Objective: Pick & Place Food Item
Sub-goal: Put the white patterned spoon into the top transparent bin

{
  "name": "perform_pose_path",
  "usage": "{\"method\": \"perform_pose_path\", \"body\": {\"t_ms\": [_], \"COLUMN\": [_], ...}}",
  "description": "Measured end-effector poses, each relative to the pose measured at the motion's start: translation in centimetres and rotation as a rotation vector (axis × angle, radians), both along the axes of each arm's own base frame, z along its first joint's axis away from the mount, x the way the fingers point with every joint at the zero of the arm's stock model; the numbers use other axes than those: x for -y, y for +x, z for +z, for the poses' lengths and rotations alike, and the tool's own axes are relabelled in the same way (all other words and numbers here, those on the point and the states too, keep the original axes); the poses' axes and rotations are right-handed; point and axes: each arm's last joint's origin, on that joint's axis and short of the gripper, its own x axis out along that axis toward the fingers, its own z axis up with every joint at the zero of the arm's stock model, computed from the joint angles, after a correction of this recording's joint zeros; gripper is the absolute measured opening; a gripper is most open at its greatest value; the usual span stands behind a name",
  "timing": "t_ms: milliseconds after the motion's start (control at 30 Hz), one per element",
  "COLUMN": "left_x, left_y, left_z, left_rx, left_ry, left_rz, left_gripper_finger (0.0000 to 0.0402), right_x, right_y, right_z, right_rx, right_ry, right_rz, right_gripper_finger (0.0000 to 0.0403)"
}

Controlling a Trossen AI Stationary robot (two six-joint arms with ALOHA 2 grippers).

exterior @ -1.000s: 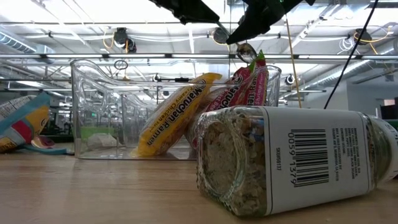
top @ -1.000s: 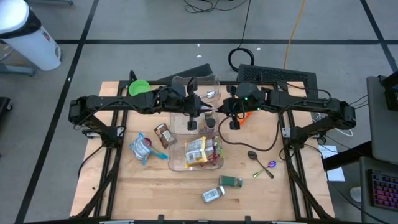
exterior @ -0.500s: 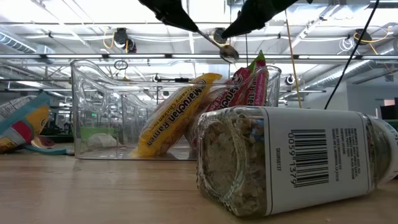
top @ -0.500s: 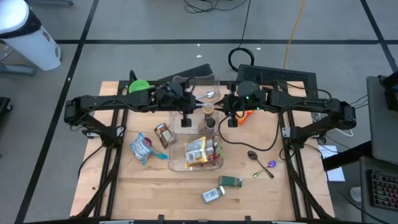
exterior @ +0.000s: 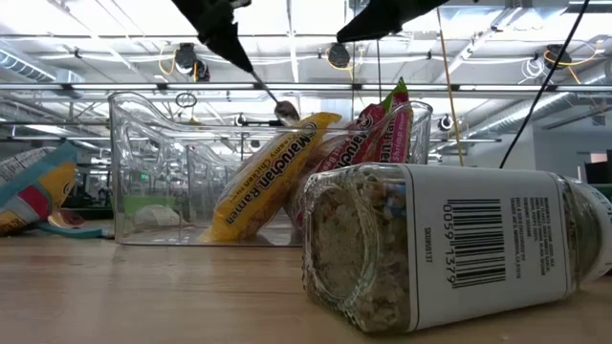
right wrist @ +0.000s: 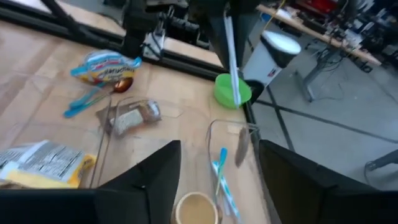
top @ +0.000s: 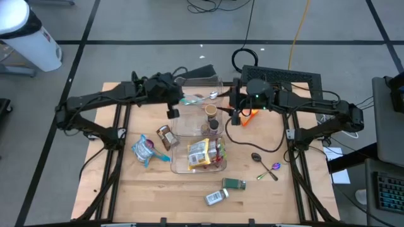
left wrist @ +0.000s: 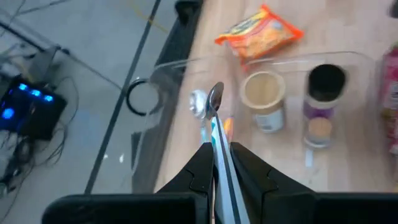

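- Though billed as a food-item job, looks for now like the carry step of a utensil move: left hand (left wrist: 216,149) clenched on the handle of a spoon (left wrist: 215,99), held up off the tabletop (top: 265,189).
- Judged from the high view, hanging over the far left corner of the clear bin (top: 180,126), with the spoon's bowl reaching over the bin's far end.
- Below that bowl, in the left wrist view, more utensils lying in the far end; just beside them, three jars (top: 210,111) standing in the bin.
- Right hand (right wrist: 217,186) released, fingers spread with nothing between them, hovering by the bin's far right side, well apart from the spoon.
- As for food proper: ramen packets (top: 201,153) leaning in the bin's near end, well apart from both hands; a spice jar (exterior: 449,248) lying on its side on the tabletop nearer the front edge, untouched.
- Next move, as a guess: lower the spoon into the far end among the other utensils, or carry it clear, then loosen the grip.
- Calls for keeping the spoon's bowl off the bin's rim and away from the jars.
- Possible snag: a thin handle swivelling in the pinch.
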Motion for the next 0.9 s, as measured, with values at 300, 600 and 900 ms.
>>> {"method": "perform_pose_path", "body": {"t_ms": [300,600,900], "left_x": [-4.0,-7.0,-8.6], "left_y": [-1.8,-2.4,-2.5], "left_z": [-0.8,-4.2,-8.4], "left_rx": [0.142,0.347,0.489], "left_ry": [-0.091,-0.106,-0.136], "left_rz": [-0.005,-0.057,-0.04], "left_gripper_finger": [0.0034,0.0034,0.0034], "right_x": [1.3,2.3,2.5], "right_y": [0.1,-0.1,-0.6], "right_z": [-0.6,-3.6,-5.6], "right_rx": [0.127,0.184,0.272], "right_ry": [-0.004,0.002,0.015], "right_rz": [-0.048,-0.091,-0.108], "right_gripper_finger": [0.021,0.0212,0.0206]}}
